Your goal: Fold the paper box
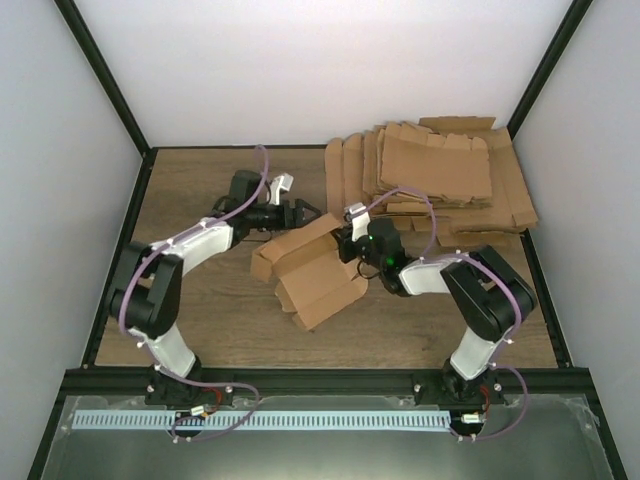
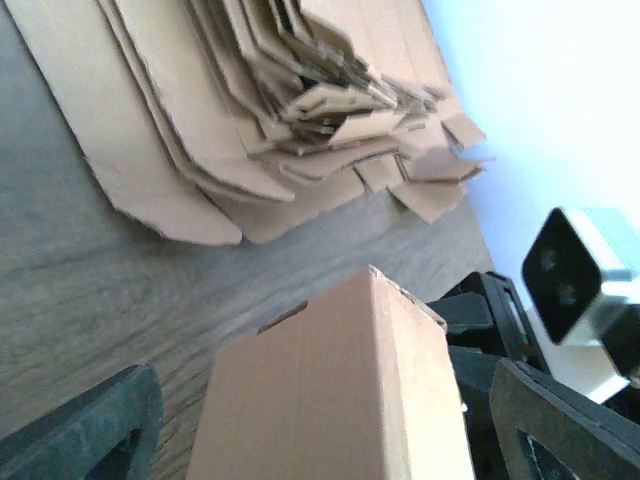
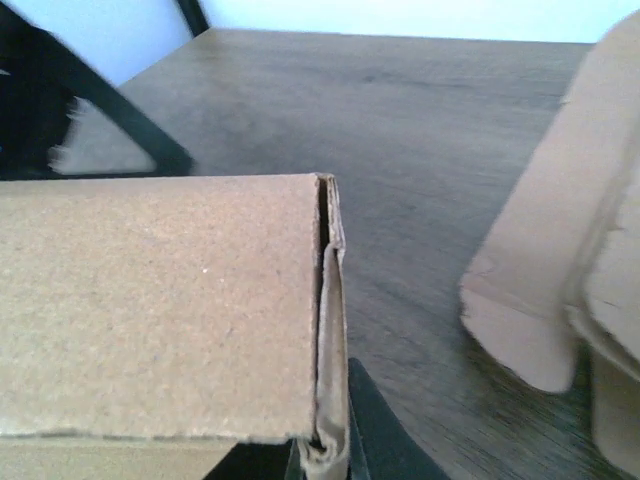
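Brown paper box (image 1: 312, 275), mid-fold, sits centred on the bench (image 1: 200, 300) — right end effector (image 1: 352, 243) clenched on its wall, left end effector (image 1: 303, 212) released astride one end; next, probably tuck that end's flaps.

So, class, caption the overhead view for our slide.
Right gripper shut on the partly folded paper box; left gripper open near it, cardboard pile behind.

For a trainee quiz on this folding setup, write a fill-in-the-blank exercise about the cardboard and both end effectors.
1. The stack of flat blanks lies in the far ____ corner of the table.
2. The right end effector is ____ on the paper box.
3. The left end effector stands ____, holding nothing.
Missing words: right; shut; open.
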Motion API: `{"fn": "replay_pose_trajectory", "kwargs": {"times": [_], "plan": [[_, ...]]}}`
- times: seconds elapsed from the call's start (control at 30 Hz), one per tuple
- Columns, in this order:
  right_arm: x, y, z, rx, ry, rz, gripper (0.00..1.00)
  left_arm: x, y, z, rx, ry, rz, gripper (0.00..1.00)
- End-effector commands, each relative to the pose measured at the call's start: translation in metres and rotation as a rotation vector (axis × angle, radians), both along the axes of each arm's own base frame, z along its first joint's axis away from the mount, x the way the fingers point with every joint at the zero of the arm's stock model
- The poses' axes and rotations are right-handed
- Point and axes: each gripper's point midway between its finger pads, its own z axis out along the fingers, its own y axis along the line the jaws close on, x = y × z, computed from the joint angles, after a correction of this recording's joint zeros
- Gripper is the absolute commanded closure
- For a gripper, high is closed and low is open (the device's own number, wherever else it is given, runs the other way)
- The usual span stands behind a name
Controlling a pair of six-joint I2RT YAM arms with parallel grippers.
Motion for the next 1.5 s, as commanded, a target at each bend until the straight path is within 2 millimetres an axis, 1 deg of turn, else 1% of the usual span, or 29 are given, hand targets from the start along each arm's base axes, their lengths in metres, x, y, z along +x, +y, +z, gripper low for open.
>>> {"fn": "replay_pose_trajectory", "kwargs": {"times": [0.0, 0.07, 0.13, 0.2, 0.3, 0.37, 0.43, 0.57, 0.63, 0.67, 0.7, 0.77, 0.83, 0.9, 0.97, 1.0, 1.1, 1.17, 1.23, 1.27, 1.4, 1.47], "plan": [[0.007, -0.031, 0.014, 0.012, -0.007, -0.203, 0.99, 0.005, 0.025, 0.04, 0.076, -0.16, 0.141, 0.03], [0.005, -0.043, 0.012, 0.013, 0.016, -0.265, 0.99, 0.003, 0.039, 0.06, 0.103, -0.226, 0.204, 0.0], [0.009, -0.058, 0.012, 0.015, 0.045, -0.365, 0.99, -0.001, 0.052, 0.072, 0.139, -0.266, 0.257, 0.0], [0.013, -0.076, 0.01, 0.03, 0.089, -0.486, 0.99, -0.006, 0.064, 0.074, 0.178, -0.275, 0.298, 0.0], [0.013, -0.091, 0.014, 0.082, 0.131, -0.572, 0.99, -0.02, 0.072, 0.071, 0.194, -0.262, 0.311, 0.0], [0.011, -0.099, 0.018, 0.126, 0.155, -0.606, 0.99, -0.032, 0.072, 0.066, 0.166, -0.229, 0.3, 0.0], [0.007, -0.108, 0.021, 0.166, 0.178, -0.657, 0.99, -0.049, 0.062, 0.065, 0.103, -0.198, 0.241, 0.0], [-0.005, -0.124, 0.031, 0.238, 0.163, -0.709, 0.99, -0.08, 0.047, 0.056, 0.105, -0.138, 0.166, 0.0], [-0.014, -0.129, 0.039, 0.29, 0.133, -0.7, 0.99, -0.092, 0.045, 0.056, 0.117, -0.139, 0.149, 0.0], [-0.017, -0.131, 0.042, 0.31, 0.123, -0.695, 0.99, -0.097, 0.047, 0.06, 0.117, -0.151, 0.148, 0.0], [-0.02, -0.132, 0.044, 0.324, 0.12, -0.69, 0.99, -0.099, 0.049, 0.058, 0.123, -0.151, 0.153, 0.0], [-0.022, -0.132, 0.042, 0.33, 0.13, -0.686, 0.99, -0.106, 0.053, 0.069, 0.11, -0.185, 0.156, 0.0], [-0.023, -0.134, 0.039, 0.331, 0.141, -0.696, 0.99, -0.118, 0.047, 0.084, 0.061, -0.227, 0.105, 0.0], [-0.025, -0.135, 0.036, 0.341, 0.138, -0.693, 0.99, -0.126, 0.044, 0.093, 0.048, -0.241, 0.094, 0.0], [-0.027, -0.135, 0.035, 0.356, 0.132, -0.683, 0.99, -0.131, 0.043, 0.09, 0.081, -0.234, 0.099, 0.0], [-0.028, -0.135, 0.035, 0.364, 0.129, -0.677, 0.99, -0.132, 0.044, 0.086, 0.104, -0.223, 0.109, 0.0], [-0.029, -0.132, 0.036, 0.376, 0.126, -0.659, 0.99, -0.134, 0.05, 0.063, 0.173, -0.17, 0.142, 0.0], [-0.028, -0.131, 0.035, 0.374, 0.128, -0.651, 0.99, -0.135, 0.053, 0.047, 0.201, -0.131, 0.161, 0.02], [-0.027, -0.128, 0.034, 0.369, 0.13, -0.64, 0.99, -0.137, 0.053, 0.035, 0.204, -0.106, 0.167, 0.05], [-0.027, -0.127, 0.033, 0.367, 0.129, -0.632, 0.99, -0.138, 0.051, 0.032, 0.194, -0.101, 0.162, 0.06], [-0.025, -0.122, 0.029, 0.365, 0.138, -0.616, 0.99, -0.139, 0.037, 0.024, 0.174, -0.083, 0.117, 0.15], [-0.025, -0.12, 0.026, 0.36, 0.148, -0.609, 0.99, -0.137, 0.029, 0.021, 0.201, -0.078, 0.098, 0.26]]}}
